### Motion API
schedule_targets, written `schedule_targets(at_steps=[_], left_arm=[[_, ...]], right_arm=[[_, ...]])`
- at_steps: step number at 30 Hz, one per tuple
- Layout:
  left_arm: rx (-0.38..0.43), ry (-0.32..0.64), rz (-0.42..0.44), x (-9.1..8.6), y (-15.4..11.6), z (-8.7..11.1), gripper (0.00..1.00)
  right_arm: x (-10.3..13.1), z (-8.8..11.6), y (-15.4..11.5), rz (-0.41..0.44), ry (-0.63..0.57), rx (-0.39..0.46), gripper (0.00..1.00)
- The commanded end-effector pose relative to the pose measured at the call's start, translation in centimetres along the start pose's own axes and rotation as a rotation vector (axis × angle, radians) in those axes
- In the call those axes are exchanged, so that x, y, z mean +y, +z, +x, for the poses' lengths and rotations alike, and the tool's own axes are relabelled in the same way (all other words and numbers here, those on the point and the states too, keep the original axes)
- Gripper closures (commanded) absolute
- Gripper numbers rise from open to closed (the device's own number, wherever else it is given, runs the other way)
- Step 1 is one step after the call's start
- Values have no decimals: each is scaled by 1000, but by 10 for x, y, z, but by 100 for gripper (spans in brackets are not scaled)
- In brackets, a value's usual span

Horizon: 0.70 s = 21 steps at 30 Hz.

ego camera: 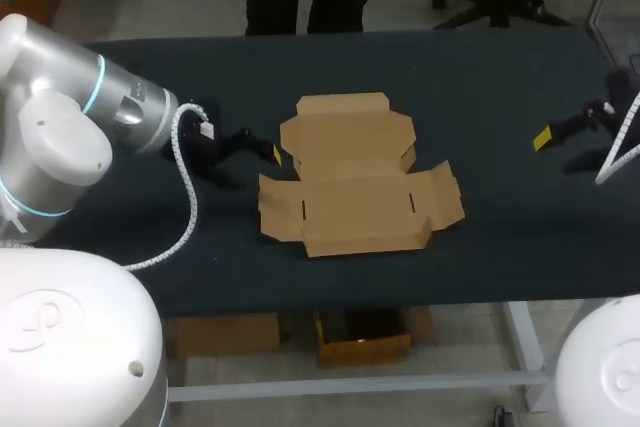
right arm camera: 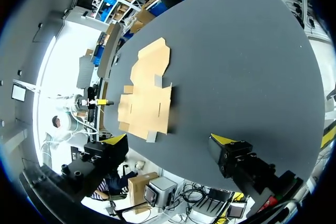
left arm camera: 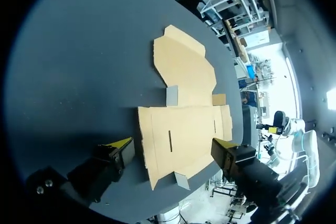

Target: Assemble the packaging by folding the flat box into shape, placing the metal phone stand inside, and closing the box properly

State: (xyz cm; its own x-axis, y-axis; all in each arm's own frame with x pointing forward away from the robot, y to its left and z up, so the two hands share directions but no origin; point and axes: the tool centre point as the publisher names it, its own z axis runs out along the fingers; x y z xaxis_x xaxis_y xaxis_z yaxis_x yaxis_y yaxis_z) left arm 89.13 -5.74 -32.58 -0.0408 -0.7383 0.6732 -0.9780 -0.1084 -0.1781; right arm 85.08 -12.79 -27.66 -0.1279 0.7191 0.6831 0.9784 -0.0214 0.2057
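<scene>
Right gripper held open above the table, flat box lying ahead.

The right gripper (right arm camera: 169, 141) is seen with its two yellow-tipped fingers (right arm camera: 223, 141) spread wide; nothing is held between them. The flat box (right arm camera: 144, 95), of brown cardboard, is laid unfolded on the dark table (right arm camera: 236, 66), ahead of the gripper and apart from it, towards the finger on one side.

Head view's edge cuts off the right arm (ego camera: 612, 113).

Flat box (ego camera: 358, 175) low at table (ego camera: 500, 77) centre
</scene>
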Motion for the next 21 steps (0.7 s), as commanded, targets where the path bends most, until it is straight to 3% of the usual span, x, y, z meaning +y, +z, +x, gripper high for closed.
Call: schedule_targets(at_steps=[1,9,21], left_arm=[[10,-4,-12,-13,-12,3,0],[44,-17,-11,-32,-21,14,0],[44,-17,-11,-32,-21,14,0]], right_arm=[[17,-2,10,23,-11,25,0],[39,8,20,40,-45,75,0],[42,9,20,43,-46,78,0]])
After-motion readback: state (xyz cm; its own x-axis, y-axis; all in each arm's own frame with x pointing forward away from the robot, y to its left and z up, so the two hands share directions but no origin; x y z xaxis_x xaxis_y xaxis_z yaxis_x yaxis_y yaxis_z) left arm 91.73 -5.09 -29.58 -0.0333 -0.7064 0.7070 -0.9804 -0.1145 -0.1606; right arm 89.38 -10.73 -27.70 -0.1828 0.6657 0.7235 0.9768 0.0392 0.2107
